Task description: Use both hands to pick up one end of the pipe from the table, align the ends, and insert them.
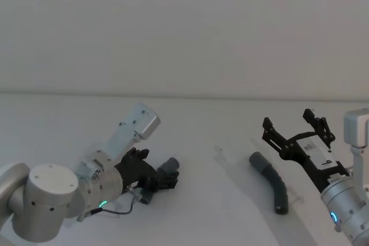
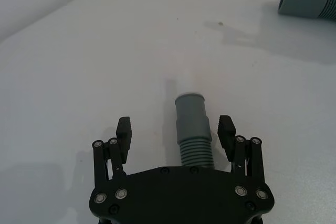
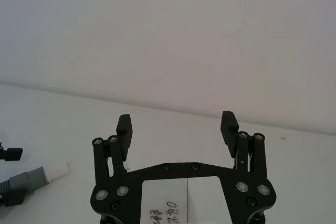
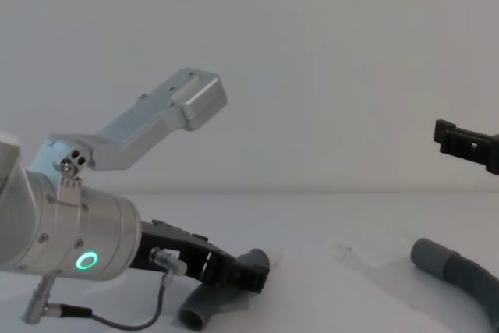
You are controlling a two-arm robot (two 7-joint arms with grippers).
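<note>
Head view has the left gripper down low on the left side of the table, nosed right over the left hose piece. In the left wrist view its fingers are spread wide, one on each side of the ribbed section just behind the smooth cuff. There's a visible gap on both sides, so nothing is pinched. That cuff points away from the gripper, and the right wrist view picks out the narrower whitish tip sticking out of it. In the chest view the piece looks to be lying on the table with its other end toward the robot. The fat silver wrist behind the gripper has its green ring light lit.

Over on the right, the right hose piece lies curved on the table, well apart from the left one. Its own cuff points toward the far left and its other end toward the robot. The right gripper hangs near it, off to its right and up above the table, not touching it. Its fingers are spread wide too, with nothing between them.
</note>
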